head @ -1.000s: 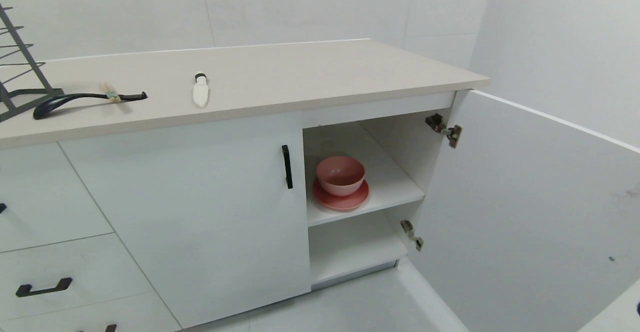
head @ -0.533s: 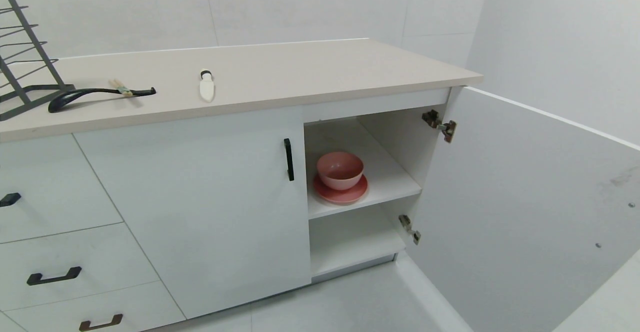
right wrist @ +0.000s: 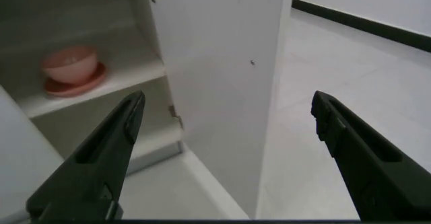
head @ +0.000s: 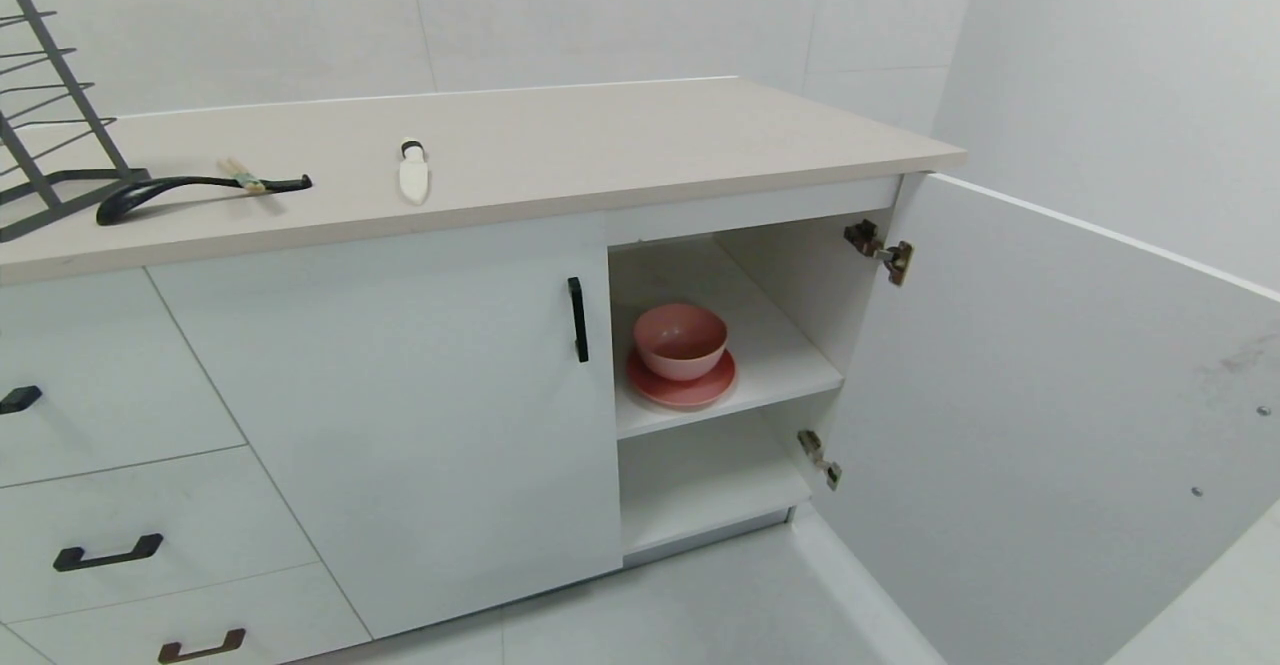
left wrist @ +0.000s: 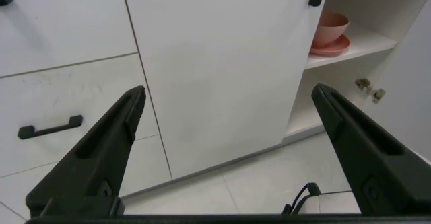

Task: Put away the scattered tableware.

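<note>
We're hanging both claws, left gripper (left wrist: 227, 93) and right gripper (right wrist: 227, 97), wide and empty, low before the cupboard. The open door (head: 1050, 395) is showing the pink bowl (head: 680, 340) sitting on its plate (head: 682, 391) on the shelf. Farther back, a black ladle (head: 190, 190) and a small white utensil (head: 412, 173) are lying on the countertop (head: 650, 135); we're likely fetching those next.

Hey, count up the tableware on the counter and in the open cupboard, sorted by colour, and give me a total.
Pink: 2, bowl on plate, on the cupboard shelf
Black: 1, ladle on the counter
White: 1, small utensil on the counter
Tan: 1, stick-like piece at the ladle's handle
Total: 5
</note>
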